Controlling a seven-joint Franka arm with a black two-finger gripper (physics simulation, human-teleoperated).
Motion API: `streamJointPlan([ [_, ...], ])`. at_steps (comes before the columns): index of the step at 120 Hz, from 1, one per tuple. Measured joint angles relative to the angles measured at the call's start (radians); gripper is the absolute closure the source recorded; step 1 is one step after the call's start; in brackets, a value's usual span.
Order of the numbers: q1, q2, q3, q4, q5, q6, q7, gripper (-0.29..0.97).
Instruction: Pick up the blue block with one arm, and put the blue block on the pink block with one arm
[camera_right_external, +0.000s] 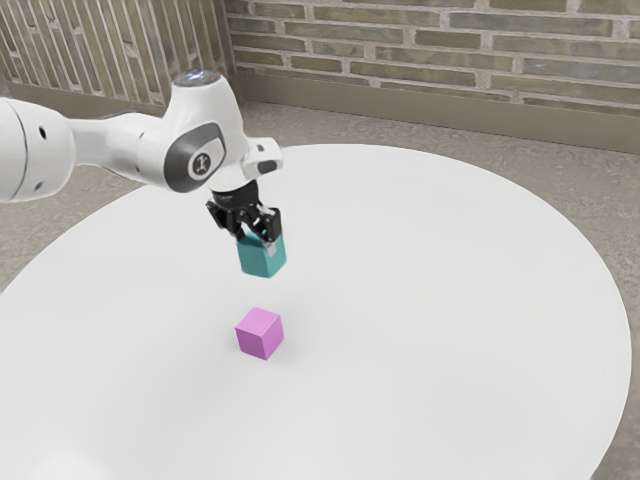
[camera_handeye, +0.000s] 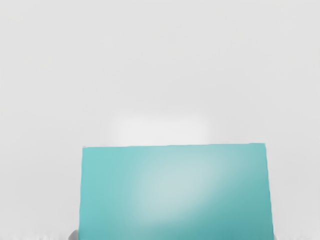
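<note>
Your gripper (camera_right_external: 258, 238) is clamped on the blue block (camera_right_external: 263, 258): its two black fingers press the block's upper part from opposite sides, so the block hangs in the air, clear of the round white table (camera_right_external: 470, 300). The block sits slightly tilted in the fingers and reads more blue-green than pure blue. The pink block (camera_right_external: 260, 333) rests flat on the table near its middle, well away from every edge. It lies below the held block with open air between the two; they do not touch. From the exterior view the blue block lines up almost over the pink one, but you cannot tell from this angle whether it is truly centred above it. Your arm (camera_right_external: 120, 150) reaches in over the table's edge at the exterior view's left. In the wrist view the blue block (camera_handeye: 175, 192) lies just under the hand, with bare white table (camera_handeye: 160, 60) beyond it. A brick wall (camera_right_external: 430, 40) runs behind the table's far edge.
</note>
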Motion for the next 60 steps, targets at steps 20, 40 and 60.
streamJointPlan([
  [20, 0.000, -0.050, -0.007, -0.120, -0.004, 0.073, -0.002, 0.41],
  [40, 0.000, -0.088, -0.009, -0.215, -0.004, 0.130, -0.004, 0.40],
  [60, 0.000, -0.101, -0.014, -0.261, -0.004, 0.175, -0.008, 0.41],
])
